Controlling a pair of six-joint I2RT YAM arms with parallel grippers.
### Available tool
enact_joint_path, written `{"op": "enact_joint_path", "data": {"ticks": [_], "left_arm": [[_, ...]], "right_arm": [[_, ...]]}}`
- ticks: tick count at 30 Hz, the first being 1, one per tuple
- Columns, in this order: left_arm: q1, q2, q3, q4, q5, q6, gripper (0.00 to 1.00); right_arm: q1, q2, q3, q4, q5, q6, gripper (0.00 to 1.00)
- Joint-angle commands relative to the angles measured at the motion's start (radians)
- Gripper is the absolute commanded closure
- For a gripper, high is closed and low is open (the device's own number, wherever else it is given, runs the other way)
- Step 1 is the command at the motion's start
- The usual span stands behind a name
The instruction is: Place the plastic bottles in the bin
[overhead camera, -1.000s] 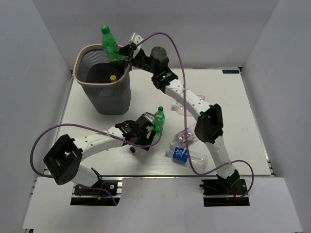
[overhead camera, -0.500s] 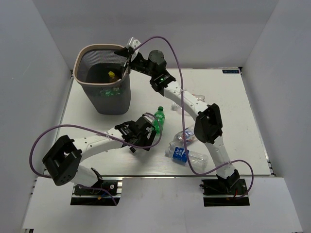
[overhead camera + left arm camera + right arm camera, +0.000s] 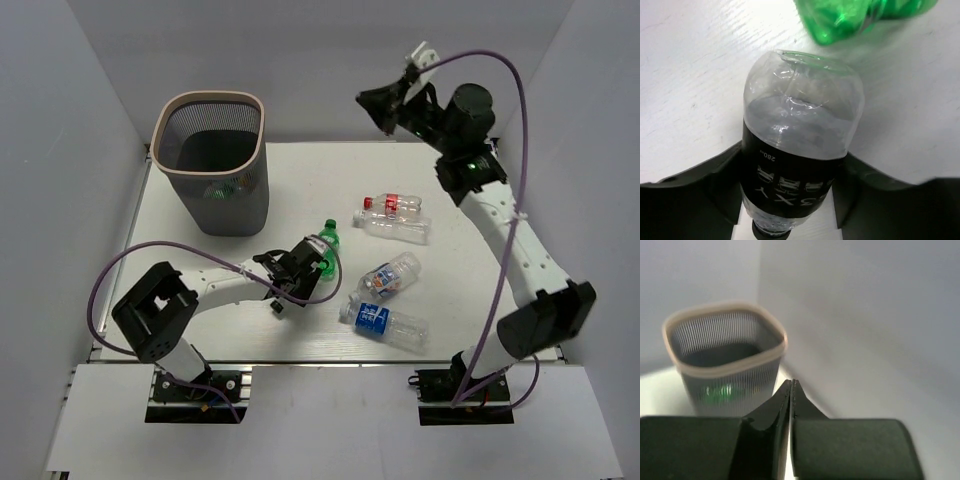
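Plastic, thin and clear with a glossy black label, fills the gap of the left gripper [image 3: 792, 167]: its jaws stand narrow around the black-labelled bottle [image 3: 800, 125], one dark finger pressed to each side of the label, cap end back towards the palm and rounded, crinkled base poking out ahead. I judge the hold across the label as sensible, since the straight wall there gives flat pads more purchase than the domed base. Just beyond the fingertips, slightly to one side, lies the green bottle [image 3: 860, 15], translucent and ribbed, apart from the gripped one. Both rest on the white, faintly grained table [image 3: 180, 300]. The right gripper [image 3: 791, 390] hangs high with its jaws pressed together on nothing; far ahead of and below them stands the bin [image 3: 240, 210], a grey mesh wall under a smooth beige rounded-square rim, something green showing through the mesh low down. Well away from either pair of jaws lie a red-labelled bottle [image 3: 393, 205] and two blue-labelled bottles [image 3: 388, 278], so much of the task remains.
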Motion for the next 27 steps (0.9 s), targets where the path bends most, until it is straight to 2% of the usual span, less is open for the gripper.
{"op": "enact_joint_path", "data": {"ticks": [1,2,3,5,7,12,19,21,22,27], "left_arm": [[-0.005,0.009,0.048,0.033,0.022,0.028,0.44],[-0.005,-0.015,0.063,0.021,0.033,0.028,0.61],[-0.005,-0.032,0.074,0.021,0.033,0.028,0.68],[-0.005,-0.070,0.117,-0.005,0.052,0.039,0.78],[-0.005,-0.135,0.154,-0.006,0.064,0.068,0.84],[0.015,-0.215,0.330,0.007,0.052,0.099,0.84],[0.062,-0.164,0.624,0.069,-0.241,0.188,0.83],[0.101,-0.140,0.661,0.106,-0.319,0.206,0.83],[0.116,-0.114,0.706,0.120,-0.338,0.206,0.81],[0.237,-0.046,0.842,0.120,-0.454,0.215,0.75]], "right_arm": [[-0.059,-0.065,-0.122,-0.317,-0.038,-0.073,0.62],[-0.095,-0.079,-0.140,-0.390,-0.054,-0.151,0.50],[-0.105,-0.104,-0.157,-0.430,-0.060,-0.173,0.42],[-0.138,-0.141,-0.231,-0.564,-0.075,-0.245,0.32],[-0.154,-0.191,-0.315,-0.654,-0.098,-0.328,0.30],[-0.197,-0.294,-0.529,-0.712,-0.138,-0.475,0.30],[-0.211,-0.355,-0.705,-0.758,-0.158,-0.598,0.30],[-0.209,-0.363,-0.734,-0.784,-0.182,-0.690,0.28],[-0.209,-0.371,-0.739,-0.796,-0.193,-0.786,0.27],[-0.209,-0.369,-0.760,-0.894,-0.239,-0.961,0.24]]}}
